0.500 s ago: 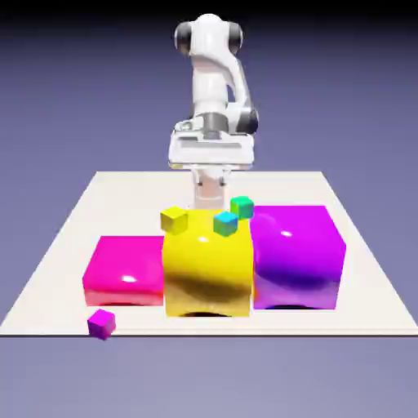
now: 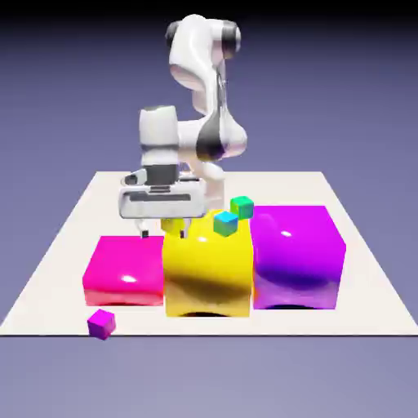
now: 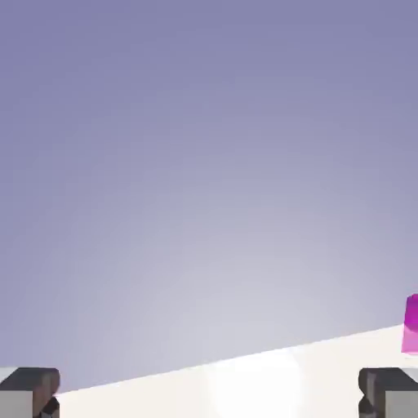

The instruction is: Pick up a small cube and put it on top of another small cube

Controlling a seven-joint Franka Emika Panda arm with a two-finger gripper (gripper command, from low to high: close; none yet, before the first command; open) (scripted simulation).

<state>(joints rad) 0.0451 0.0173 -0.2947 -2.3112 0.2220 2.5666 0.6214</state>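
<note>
The small purple-magenta cube (image 2: 101,324) lies on the white table (image 2: 359,302) near its front edge, in front of the big magenta block (image 2: 124,269). The small green cube (image 2: 242,207) rests at the back, between the big yellow block (image 2: 206,269) and the big purple block (image 2: 295,257). My gripper (image 2: 163,232) hangs open above the seam between the magenta and yellow blocks, far from both small cubes. In the hand view the gripper (image 3: 209,396) holds nothing between its wide-apart tips, and the small purple-magenta cube partly shows at the right edge.
A tiny cyan-blue cube (image 2: 225,223) sits on the yellow block's back edge. A tiny yellow cube (image 2: 173,224) is partly hidden behind the hand. The hand view shows the table's surface (image 3: 245,380), backdrop, and a magenta sliver (image 3: 411,324) at its right edge.
The arm has turned and the hand has swung toward the exterior view's left and come lower, now covering most of the tiny yellow cube. No cube has moved.
</note>
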